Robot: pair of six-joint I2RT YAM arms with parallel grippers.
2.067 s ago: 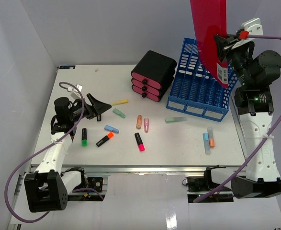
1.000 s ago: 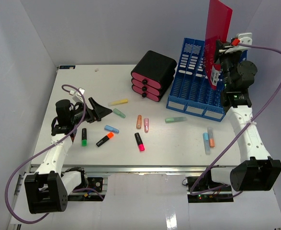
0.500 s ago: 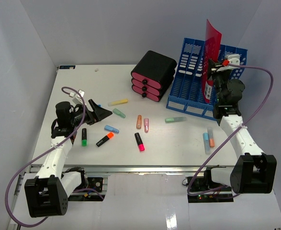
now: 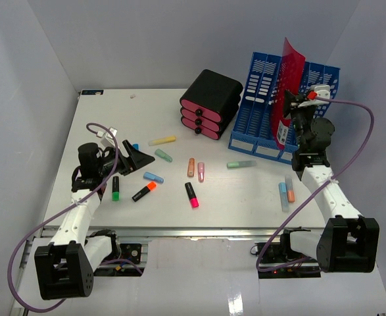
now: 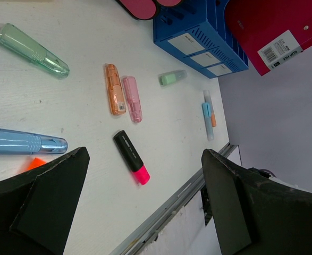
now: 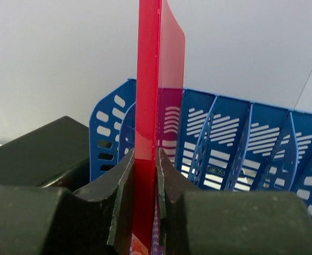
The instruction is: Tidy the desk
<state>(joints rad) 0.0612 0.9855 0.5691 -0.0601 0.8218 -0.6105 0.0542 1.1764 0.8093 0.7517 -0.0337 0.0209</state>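
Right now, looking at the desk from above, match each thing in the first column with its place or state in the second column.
Things:
1. red folder
2. left gripper
3. drawer box
4. black-and-pink marker

Places or states:
A. open, holding nothing
B. lying flat near the middle of the desk
C. clamped in the right gripper
D. standing just left of the blue rack

Pairs: 1-C, 2-A, 3-D, 4-B
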